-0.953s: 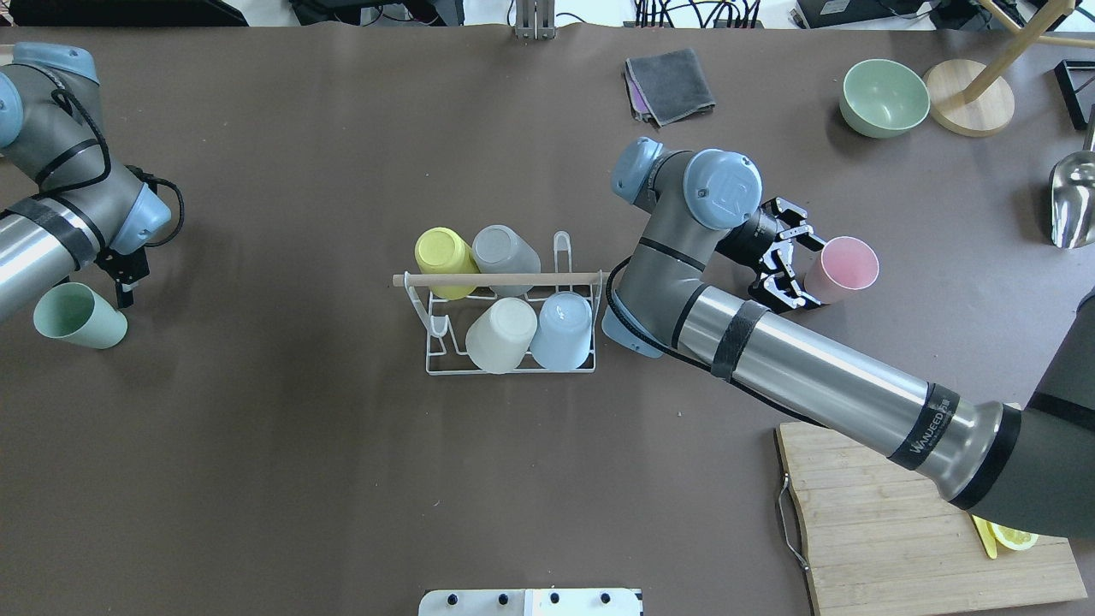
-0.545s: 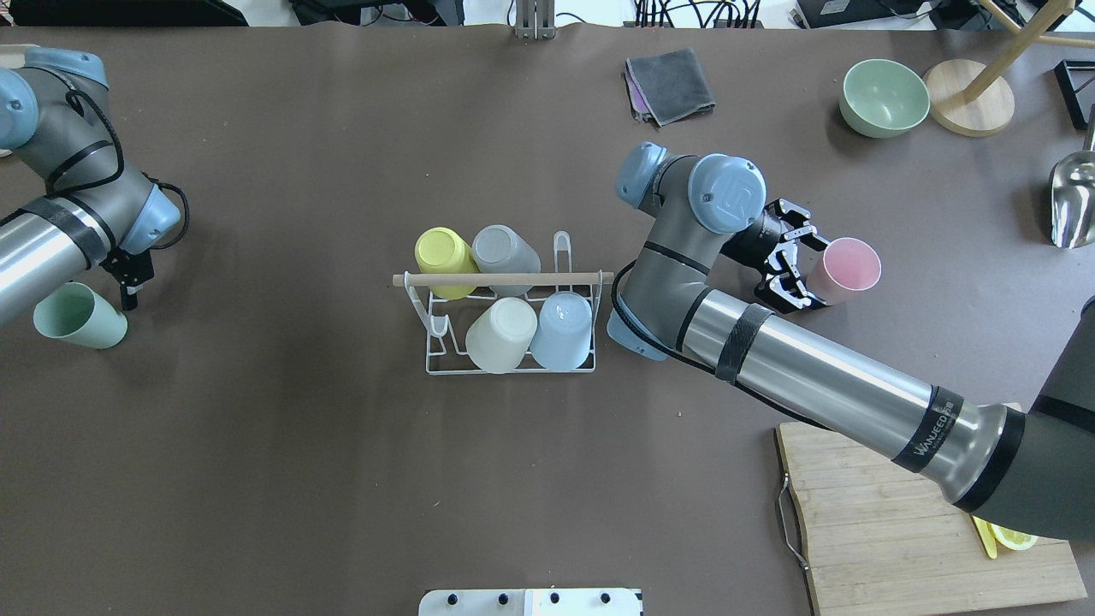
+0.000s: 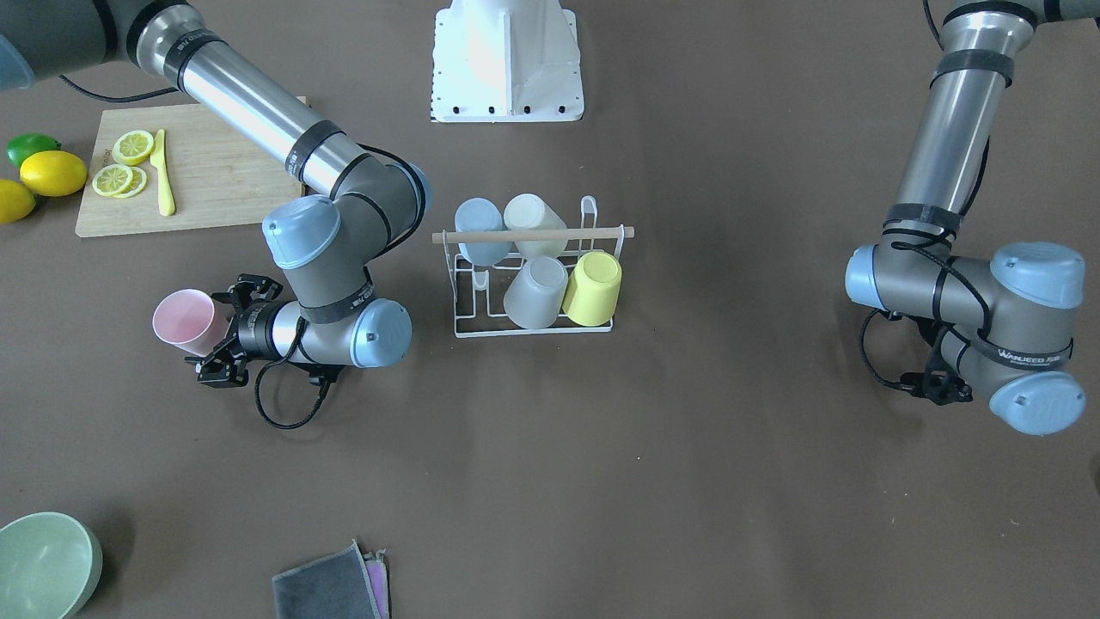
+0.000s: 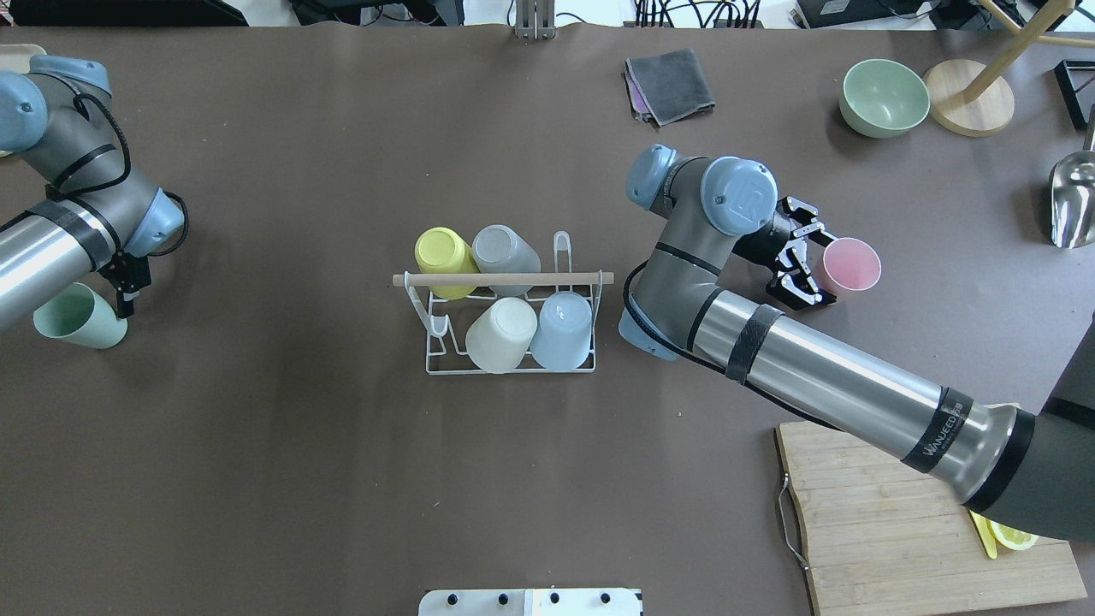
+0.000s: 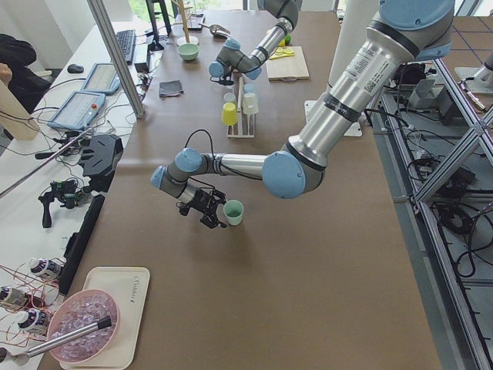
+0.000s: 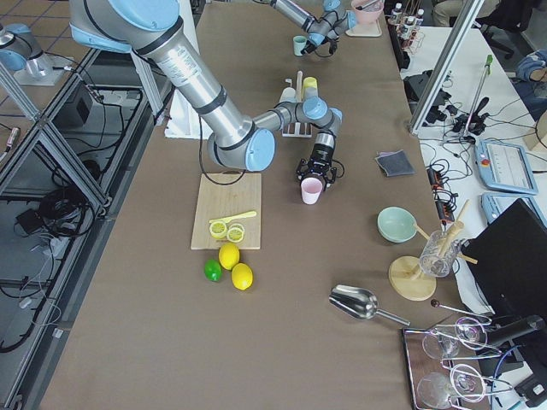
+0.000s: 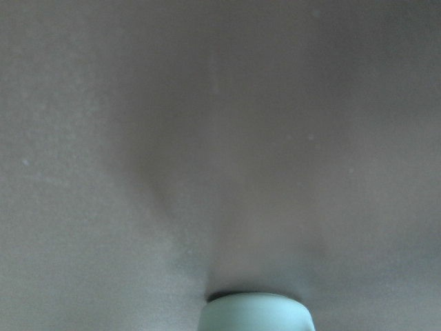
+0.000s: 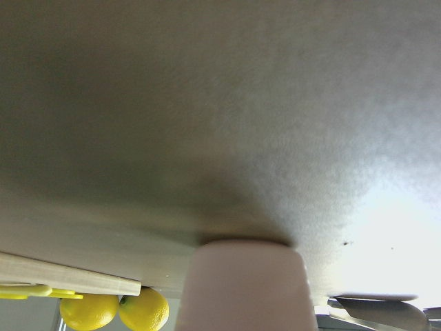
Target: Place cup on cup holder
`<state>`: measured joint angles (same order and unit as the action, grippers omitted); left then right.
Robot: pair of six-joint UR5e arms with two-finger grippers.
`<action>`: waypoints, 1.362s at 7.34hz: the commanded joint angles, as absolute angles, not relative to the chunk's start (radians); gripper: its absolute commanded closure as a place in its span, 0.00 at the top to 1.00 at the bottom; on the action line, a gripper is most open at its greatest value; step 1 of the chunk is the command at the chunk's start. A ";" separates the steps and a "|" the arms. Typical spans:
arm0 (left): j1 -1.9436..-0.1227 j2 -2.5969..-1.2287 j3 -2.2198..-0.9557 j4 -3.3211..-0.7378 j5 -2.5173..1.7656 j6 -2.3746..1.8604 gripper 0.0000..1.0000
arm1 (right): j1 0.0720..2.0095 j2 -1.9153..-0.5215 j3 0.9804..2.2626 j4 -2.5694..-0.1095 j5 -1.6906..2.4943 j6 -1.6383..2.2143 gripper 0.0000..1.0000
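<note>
Far left of overhead view: left hand (image 4: 127, 287) beside green cup (image 4: 77, 316), grip state unclear. Centre of table (image 4: 299, 479): cup holder (image 4: 505, 325) carrying yellow cup (image 4: 443, 254), grey cup (image 4: 505, 250), cream cup (image 4: 501, 335), blue cup (image 4: 562, 329), all inverted. Right: right hand (image 4: 804, 274) fingers straddling pink cup (image 4: 847, 267), upright, well apart from holder; contact unclear.

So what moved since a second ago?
The right gripper moved a little, still open around the pink cup, which barely shifted. The left gripper drifted slightly beside the green cup. The holder's four cups stayed put.
</note>
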<state>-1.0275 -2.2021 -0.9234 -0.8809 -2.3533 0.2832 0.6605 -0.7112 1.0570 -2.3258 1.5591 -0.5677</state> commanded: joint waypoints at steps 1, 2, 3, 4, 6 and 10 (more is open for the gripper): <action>-1.017 -2.207 -0.920 -0.873 -2.353 0.287 0.97 | 0.663 -0.719 1.058 -2.316 1.551 -0.569 1.00; -1.009 -2.217 -0.905 -0.871 -2.353 0.287 0.97 | 0.663 -0.724 1.058 -2.316 1.551 -0.569 1.00; -1.009 -2.217 -0.907 -0.864 -2.353 0.287 0.97 | 0.661 -0.729 1.058 -2.313 1.551 -0.569 1.00; -1.005 -2.217 -0.907 -0.858 -2.352 0.287 0.97 | 0.661 -0.729 1.058 -2.309 1.551 -0.569 1.00; -1.002 -2.218 -0.902 -0.845 -2.327 0.326 0.97 | 0.663 -0.741 1.060 -2.303 1.551 -0.571 1.00; -1.002 -2.218 -0.899 -0.822 -2.327 0.339 0.97 | 0.667 -0.750 1.068 -2.304 1.546 -0.572 0.99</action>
